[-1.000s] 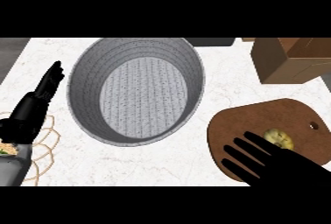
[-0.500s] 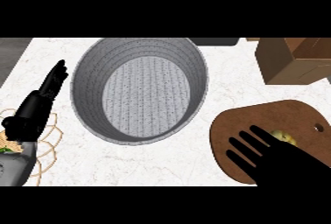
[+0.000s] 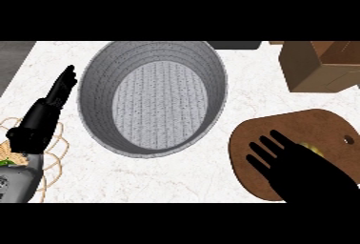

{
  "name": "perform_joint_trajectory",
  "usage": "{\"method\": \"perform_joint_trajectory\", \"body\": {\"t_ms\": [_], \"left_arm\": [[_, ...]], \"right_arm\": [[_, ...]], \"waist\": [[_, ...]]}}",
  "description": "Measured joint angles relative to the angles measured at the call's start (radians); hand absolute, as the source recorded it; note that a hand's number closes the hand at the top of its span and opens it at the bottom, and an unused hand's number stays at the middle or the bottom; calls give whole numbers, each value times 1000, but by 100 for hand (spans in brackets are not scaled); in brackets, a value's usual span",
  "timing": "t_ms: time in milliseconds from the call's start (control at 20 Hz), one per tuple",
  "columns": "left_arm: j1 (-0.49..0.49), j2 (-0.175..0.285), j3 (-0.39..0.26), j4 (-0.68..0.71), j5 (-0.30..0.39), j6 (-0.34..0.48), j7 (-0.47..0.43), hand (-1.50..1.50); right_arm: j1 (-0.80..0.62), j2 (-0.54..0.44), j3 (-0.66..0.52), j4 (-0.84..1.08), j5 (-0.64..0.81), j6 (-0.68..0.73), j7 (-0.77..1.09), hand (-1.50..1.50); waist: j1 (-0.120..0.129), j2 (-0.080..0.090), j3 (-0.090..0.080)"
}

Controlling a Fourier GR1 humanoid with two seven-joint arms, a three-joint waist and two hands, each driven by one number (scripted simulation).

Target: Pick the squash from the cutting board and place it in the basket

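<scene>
A brown cutting board [image 3: 253, 138] lies at the lower right of the counter. My right hand [image 3: 302, 169] hovers over it with its fingers spread and straight, pointing up-left. Only a small yellow-green sliver of the squash [image 3: 314, 149] shows past the hand's edge; the rest is hidden beneath it. The grey woven basket [image 3: 102, 90] stands left of the board, tall-walled and with nothing inside. At the far left my left hand [image 3: 42, 119] rests open, fingers pointing up, beside the basket's outer wall.
A brown cardboard box [image 3: 320, 64] sits at the back right, behind the board. A tan wire rack or trivet [image 3: 53, 152] with something green lies at the lower left under my left forearm. A dark object peeks out behind the basket's far rim.
My right hand has slid further over the squash, so less of it shows. The view has shifted slightly. The left hand has kept its pose.
</scene>
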Motion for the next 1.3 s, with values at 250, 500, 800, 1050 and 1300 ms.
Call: {"method": "perform_joint_trajectory", "body": {"t_ms": [250, 500, 800, 1050, 1300], "left_arm": [[-4, -11, 12, -13, -16, -12, 15, 0], [-19, -24, 38, 17, -29, -34, 5, 0], [-14, -41, 63, 22, -42, -57, 1, 0], [-10, -56, 81, 20, -58, -75, 0, 0], [17, -72, 92, -17, -76, -86, 6, 0]], "right_arm": [[13, -25, 66, 104, 117, -50, -60, -150], [43, -84, 87, 187, 229, -166, -174, -150], [79, -79, 87, 298, 348, -301, -278, -150], [104, -59, 64, 364, 420, -375, -367, -150], [139, -41, 30, 424, 491, -453, -432, -150]], "waist": [[2, 1, 1], [-1, 1, 1], [-2, 1, 1], [-2, 0, 0], [-3, -1, 0]]}}
